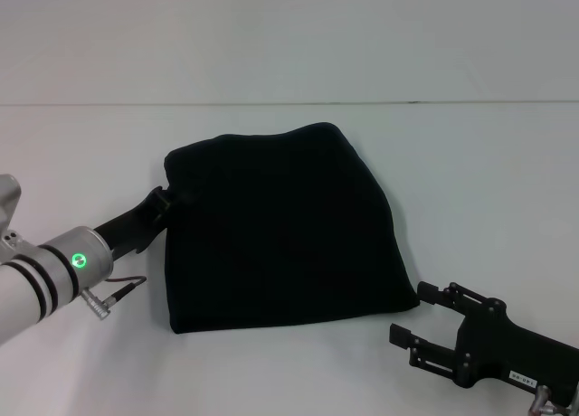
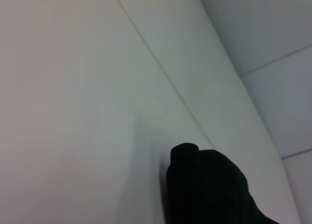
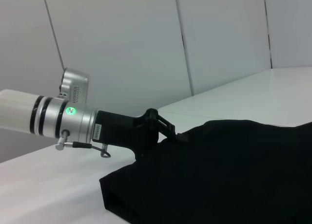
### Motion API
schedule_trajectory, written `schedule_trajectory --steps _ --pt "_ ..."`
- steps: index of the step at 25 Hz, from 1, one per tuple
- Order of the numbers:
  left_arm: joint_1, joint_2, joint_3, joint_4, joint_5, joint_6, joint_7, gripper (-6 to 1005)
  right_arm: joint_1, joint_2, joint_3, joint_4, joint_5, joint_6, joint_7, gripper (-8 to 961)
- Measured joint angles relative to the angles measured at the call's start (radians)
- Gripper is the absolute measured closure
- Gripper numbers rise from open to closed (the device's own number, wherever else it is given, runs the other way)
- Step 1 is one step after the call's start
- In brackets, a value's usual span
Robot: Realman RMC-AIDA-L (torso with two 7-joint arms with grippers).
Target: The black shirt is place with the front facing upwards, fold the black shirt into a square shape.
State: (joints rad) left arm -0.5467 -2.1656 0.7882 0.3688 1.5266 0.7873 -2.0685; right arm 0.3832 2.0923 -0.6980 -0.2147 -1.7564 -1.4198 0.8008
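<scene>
The large plain black cloth T-shirt (image 1: 285, 231) lies folded into a rough square on the flat white tabletop (image 1: 470, 163), about mid-table, edges a bit rounded at the far side — no lettering or label showing on the upper face. No containers anywhere in view. Left gripper (image 1: 170, 202) is at the shirt's left edge near the far-left corner, black fingers pushed into or under the cloth there; the silver wrist with the green status light (image 1: 79, 260) trails back toward the robot's left, a thin cable (image 1: 122, 289) looping off it. From the right wrist camera the same left gripper (image 3: 165, 134) meets the shirt's (image 3: 219, 175) edge, fingertips buried in fabric — cannot tell whether it is clamped on the cloth or released. Left wrist camera shows only a black bulge of shirt (image 2: 207, 187) against the white table. Right gripper (image 1: 418, 315) hovers a little above the table at the shirt's near-right corner, one fingertip just beside that corner, the other finger apart from it toward the robot; jaws spread, nothing between them. White panelled wall (image 3: 146, 44) behind the table.
</scene>
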Motion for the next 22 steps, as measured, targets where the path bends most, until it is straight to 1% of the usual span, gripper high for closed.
schedule_trajectory --steps 8,10,13,15,16,19,22 --pt "0.006 0.006 -0.002 0.01 -0.012 0.093 0.089 886 0.002 0.002 0.022 0.0 0.0 0.0 0.0 144" --pt "0.008 0.012 -0.002 0.012 -0.012 0.103 0.117 805 0.002 0.003 0.028 0.0 0.0 -0.002 0.0 144" --pt "0.02 0.032 -0.002 0.025 -0.012 0.141 0.181 683 0.002 0.004 0.055 0.004 0.0 -0.003 -0.003 144" --pt "0.038 0.043 -0.003 0.054 -0.013 0.191 0.24 641 0.002 0.005 0.086 0.007 0.0 -0.004 -0.006 145" --pt "0.048 0.046 -0.003 0.075 -0.012 0.217 0.268 620 0.003 0.005 0.102 0.009 0.0 -0.004 -0.007 145" --pt "0.109 0.057 0.003 0.187 -0.004 0.359 0.433 557 0.01 0.006 0.143 0.009 0.001 -0.006 -0.008 145" --pt "0.167 0.067 0.009 0.274 0.04 0.569 0.677 494 0.017 0.006 0.152 0.006 0.001 -0.008 -0.015 145"
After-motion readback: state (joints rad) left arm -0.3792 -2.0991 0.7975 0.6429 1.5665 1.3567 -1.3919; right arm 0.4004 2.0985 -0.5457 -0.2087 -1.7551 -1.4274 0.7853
